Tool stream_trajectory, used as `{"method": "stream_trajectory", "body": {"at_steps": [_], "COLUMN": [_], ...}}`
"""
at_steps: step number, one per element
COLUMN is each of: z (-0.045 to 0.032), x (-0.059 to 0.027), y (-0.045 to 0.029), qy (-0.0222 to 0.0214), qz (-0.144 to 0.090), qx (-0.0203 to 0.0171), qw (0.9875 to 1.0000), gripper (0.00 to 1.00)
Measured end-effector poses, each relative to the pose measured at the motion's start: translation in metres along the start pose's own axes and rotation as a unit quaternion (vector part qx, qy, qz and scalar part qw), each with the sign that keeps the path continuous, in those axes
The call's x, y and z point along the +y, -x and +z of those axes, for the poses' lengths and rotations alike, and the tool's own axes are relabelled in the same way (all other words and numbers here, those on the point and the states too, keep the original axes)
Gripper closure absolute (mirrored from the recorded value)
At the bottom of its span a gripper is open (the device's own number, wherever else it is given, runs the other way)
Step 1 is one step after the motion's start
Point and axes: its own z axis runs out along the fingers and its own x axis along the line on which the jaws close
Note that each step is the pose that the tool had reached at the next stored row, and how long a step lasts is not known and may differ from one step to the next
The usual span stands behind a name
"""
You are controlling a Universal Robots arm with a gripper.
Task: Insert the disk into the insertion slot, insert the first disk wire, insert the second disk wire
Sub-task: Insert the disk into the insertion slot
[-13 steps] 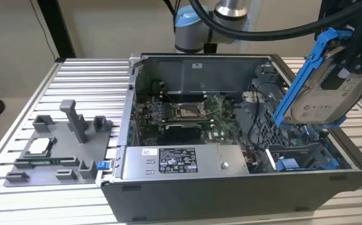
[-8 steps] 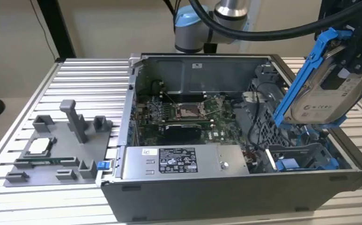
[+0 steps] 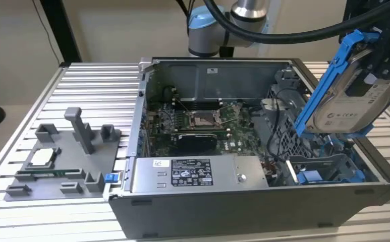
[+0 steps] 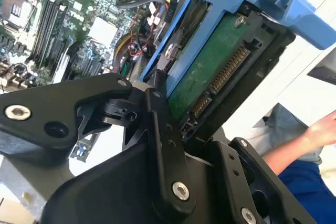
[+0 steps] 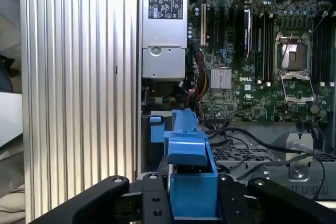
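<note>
The disk [image 3: 353, 108], silver-grey with a white label in a bright blue frame [image 3: 323, 85], hangs tilted above the open computer case's side at the exterior view's right. My gripper [image 3: 382, 60] is shut on its upper end. Both wrist views show the black fingers [image 4: 163, 140] clamped on the disk, with its green circuit board [image 4: 202, 69] and connector facing the second wrist view. The blue frame [image 5: 190, 182] sits between the fingers in the first wrist view. The insertion slot [image 3: 329, 169], a grey sheet-metal bay with blue clips, lies below the disk in the case's near corner.
The grey power-supply box [image 3: 191, 174] lies along the case's near wall, with the motherboard [image 3: 195, 121] behind it. Black cables [image 5: 236, 145] run beside the bay. A grey fixture with parts [image 3: 67, 161] sits on the slatted table. A person's arm [image 4: 304, 145] is close by.
</note>
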Motion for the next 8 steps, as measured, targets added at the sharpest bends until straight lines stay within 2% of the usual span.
{"method": "stream_trajectory", "body": {"at_steps": [3,8], "z": [0.0009,0.0059], "x": [-0.0006,-0.0027], "y": [-0.0029,-0.0146], "qy": [0.0000,0.0002], "qz": [0.000,0.000], "qx": [-0.0009,-0.0044], "qw": [1.0000,1.0000], "gripper": [1.00,1.00]}}
